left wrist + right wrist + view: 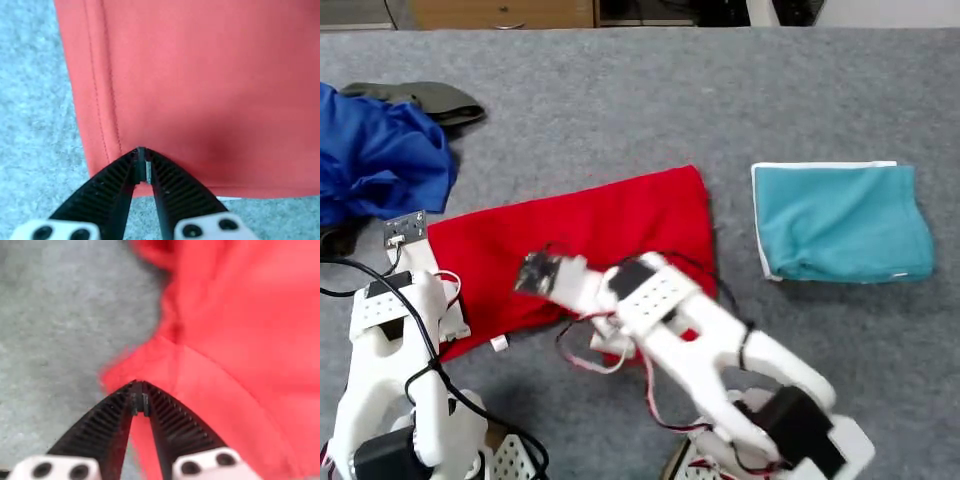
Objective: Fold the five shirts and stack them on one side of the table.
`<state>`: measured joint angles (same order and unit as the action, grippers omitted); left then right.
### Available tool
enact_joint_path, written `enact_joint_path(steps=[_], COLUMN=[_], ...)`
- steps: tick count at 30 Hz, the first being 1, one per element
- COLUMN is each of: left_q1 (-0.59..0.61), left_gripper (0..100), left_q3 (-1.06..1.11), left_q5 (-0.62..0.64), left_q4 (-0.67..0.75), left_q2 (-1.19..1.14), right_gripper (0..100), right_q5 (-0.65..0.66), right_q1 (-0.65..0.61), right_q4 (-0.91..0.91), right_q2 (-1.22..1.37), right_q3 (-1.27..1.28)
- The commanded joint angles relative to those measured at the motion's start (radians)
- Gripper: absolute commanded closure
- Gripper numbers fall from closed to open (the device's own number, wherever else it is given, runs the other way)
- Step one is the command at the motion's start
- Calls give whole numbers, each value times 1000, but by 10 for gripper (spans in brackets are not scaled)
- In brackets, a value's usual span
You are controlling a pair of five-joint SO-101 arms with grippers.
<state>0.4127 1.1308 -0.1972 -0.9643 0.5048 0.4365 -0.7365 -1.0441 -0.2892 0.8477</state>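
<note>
Lying spread in the middle of the grey worktop (620,100) is the red shirt (620,220), the biggest thing on it; it is soft, thin and light, so I think it will sag and wrinkle when lifted, and the best places to hold it are the corners and the stitched edge, two spots at once; it looks bright red and mostly flat, with a neat hem along one side; the blue shirt (375,155) sits in a crumpled heap at the left, and the teal shirt (840,220) lies folded well apart on the right; a dark green shirt (430,100) peeks out behind the blue one; the right pincer (139,402) is closed on a bunched bit of the red shirt; the left pincer (141,167) is closed at the red hem, but I cannot tell if cloth is caught in it.
</note>
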Motion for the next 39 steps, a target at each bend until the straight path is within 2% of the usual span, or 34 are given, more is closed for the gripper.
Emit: enact_joint_path(steps=[1,6,10,16,19,21,23,25,32,35,39], left_q1=[-3,-2,-5,8,129,213,253,261,256,227,141], left_gripper=[982,982,982,982,982,982,982,982,982,982,982], left_q3=[-32,-95,-163,-75,-64,-55,-38,-31,-52,-140,-365], left_q5=[5,2,3,-8,-77,-169,-256,-278,-276,-258,-173], left_q4=[8,-46,-110,-101,-71,-41,-34,-31,0,-83,-281], left_q2=[-1,1,-8,-10,-10,-12,-12,-12,-8,-1,-1], right_gripper=[995,995,995,995,995,995,995,995,995,995,995], right_q5=[3,64,80,72,100,152,172,192,249,276,272], right_q1=[173,397,458,513,558,596,636,667,680,651,624], right_q4=[-8,3,52,112,95,69,44,14,-137,-236,-293], right_q2=[-117,-151,-33,300,475,572,639,673,688,645,526], right_q3=[-62,-191,-274,-392,-493,-572,-648,-730,-901,-935,-981])
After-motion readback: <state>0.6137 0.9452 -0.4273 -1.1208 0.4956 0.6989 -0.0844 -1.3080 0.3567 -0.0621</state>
